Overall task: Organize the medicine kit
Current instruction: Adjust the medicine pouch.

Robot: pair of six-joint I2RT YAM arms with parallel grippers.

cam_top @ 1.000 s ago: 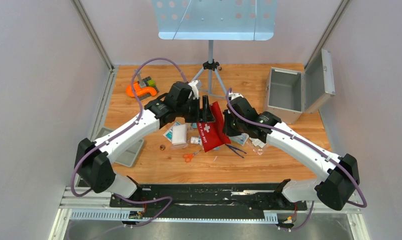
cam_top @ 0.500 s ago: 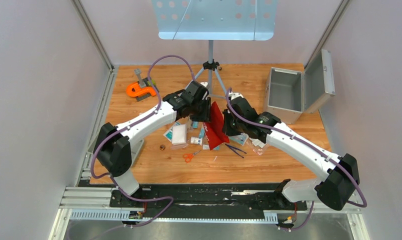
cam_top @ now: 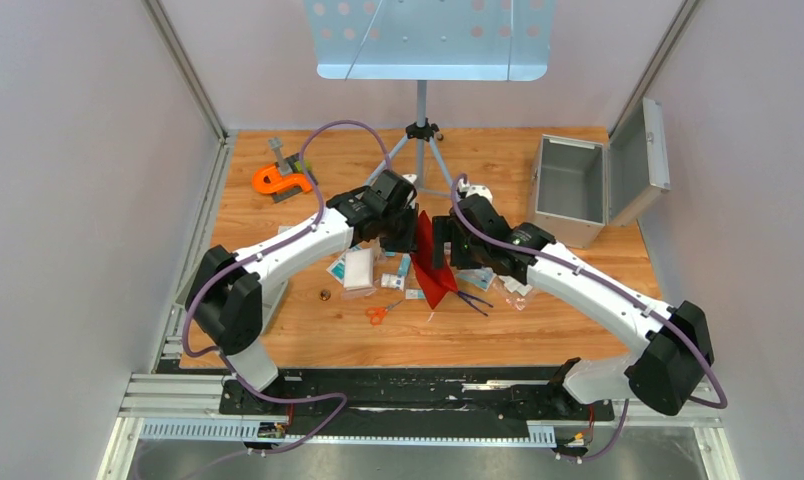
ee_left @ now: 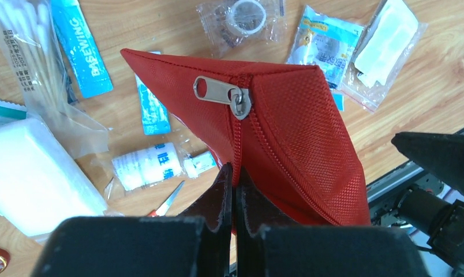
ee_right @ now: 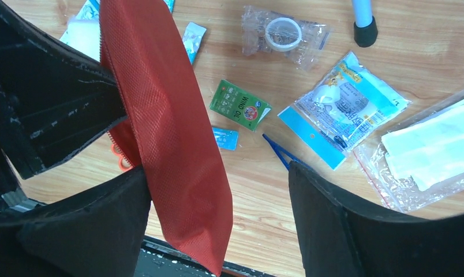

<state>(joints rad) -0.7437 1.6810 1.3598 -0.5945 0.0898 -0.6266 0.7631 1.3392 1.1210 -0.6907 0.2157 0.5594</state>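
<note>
a grey metal box stands with its lid swung open, well off to the right of the red pouch [cam_top: 430, 262] and a little farther back on the table [cam_top: 598, 275]. the pouch is lifted off the wood, pinched along its zipper edge by the left gripper [ee_left: 234, 184], whose jaws are clamped tight near the zipper pull [ee_left: 218, 92]. the right gripper [ee_right: 218, 173] sits right beside the pouch with its jaws spread wide, gripping nothing (the cloth hangs in front of one finger; whether it touches, i can't tell). loose bits lie around the pouch: a green wind oil sachet [ee_right: 240, 105], blue tweezers [ee_right: 279, 150] and a bagged tape roll [ee_right: 283, 33]. orange-handled scissors [cam_top: 378, 313] lie just left of the pouch's lower tip.
</note>
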